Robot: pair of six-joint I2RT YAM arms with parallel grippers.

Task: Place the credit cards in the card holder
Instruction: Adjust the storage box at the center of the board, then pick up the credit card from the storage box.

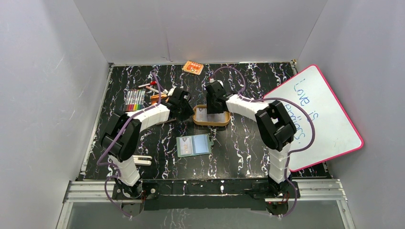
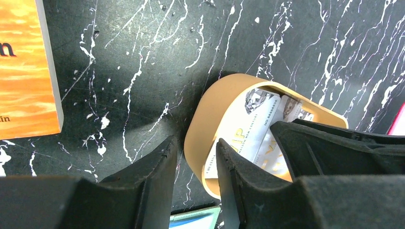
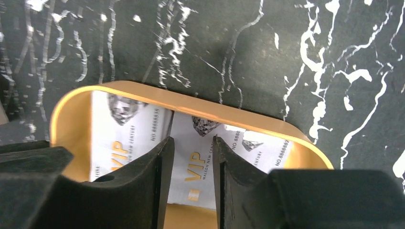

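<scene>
Three pale credit cards point(image 3: 119, 138) with gold VIP print lie overlapping in the tan oval tray point(image 3: 157, 95) at the table's middle point(image 1: 210, 123). My right gripper point(image 3: 191, 152) is open, low inside the tray, its fingers straddling the middle card; it also shows in the top view point(image 1: 213, 106). My left gripper point(image 2: 196, 150) is open at the tray's left end point(image 2: 210, 109), one finger outside the rim and one over the cards point(image 2: 248, 129). The sage-green card holder point(image 1: 193, 145) lies open in front of the tray, its edge showing in the left wrist view point(image 2: 196, 220).
An orange booklet point(image 2: 26, 67) lies left of the tray, beside a row of markers point(image 1: 135, 100). A small orange-and-white packet point(image 1: 193, 67) sits at the back. A pink-framed whiteboard point(image 1: 317, 114) leans at the right. A small white object point(image 1: 142, 160) lies front left.
</scene>
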